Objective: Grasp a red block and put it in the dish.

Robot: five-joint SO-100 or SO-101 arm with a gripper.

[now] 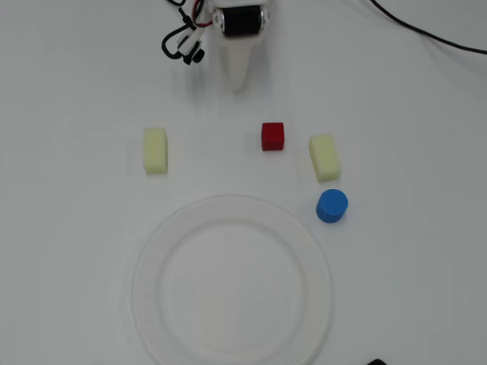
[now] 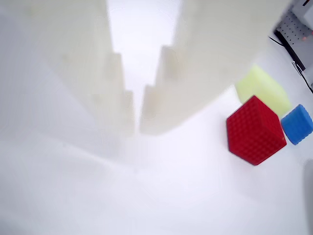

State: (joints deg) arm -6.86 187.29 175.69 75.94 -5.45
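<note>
Red block [image 1: 272,137]; white dish [image 1: 228,211]; blue cylinder [image 1: 331,205]; pale yellow blocks [image 1: 155,149]; white tool [image 2: 137,129].

The white plastic arm with its black motor block [image 1: 240,20] enters the overhead view at twelve o'clock, and its pale two-finger gripper [image 1: 238,85] tapers toward six o'clock. In the wrist view the gripper [image 2: 137,131] reaches down from twelve o'clock, fingers [image 2: 161,105] nearly together with only a narrow slit between them, nothing held.

In the overhead view, the red block [image 1: 272,137] lies above the dish [image 1: 228,209].
</note>
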